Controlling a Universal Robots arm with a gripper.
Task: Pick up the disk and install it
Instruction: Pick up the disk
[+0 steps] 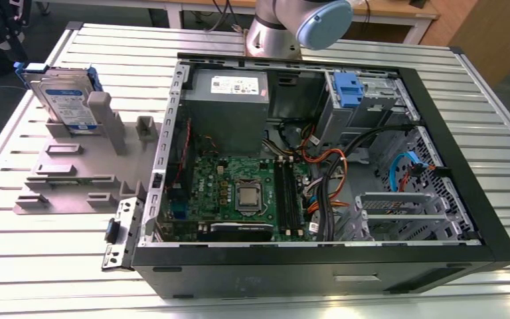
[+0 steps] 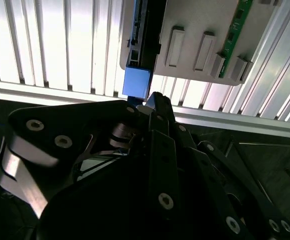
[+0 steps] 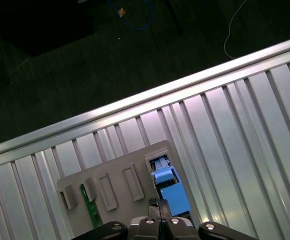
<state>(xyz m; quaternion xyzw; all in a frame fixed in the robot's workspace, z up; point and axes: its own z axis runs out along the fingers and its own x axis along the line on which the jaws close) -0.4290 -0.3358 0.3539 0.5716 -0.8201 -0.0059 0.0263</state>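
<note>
A ribbed aluminium table [image 1: 51,266] carries a black computer tower case [image 1: 467,199] lying on its side with the panel off. Inside are a grey metal power-supply box with a white sticker [image 1: 228,100], a green motherboard [image 1: 210,179] with a square silver processor [image 1: 249,196], and orange and black cables [image 1: 326,159]. Beside the case, on the exterior view's left, stands a grey plastic slotted fixture [image 1: 69,173], which holds a thin green circuit board [image 3: 91,210] in the first wrist view. Dark carpet [image 3: 85,75] lies beyond the table's edge.

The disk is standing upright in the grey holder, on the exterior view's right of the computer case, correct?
No. In the exterior view the disk stands upright in the grey holder, but on the exterior view's left of the computer case.
</note>
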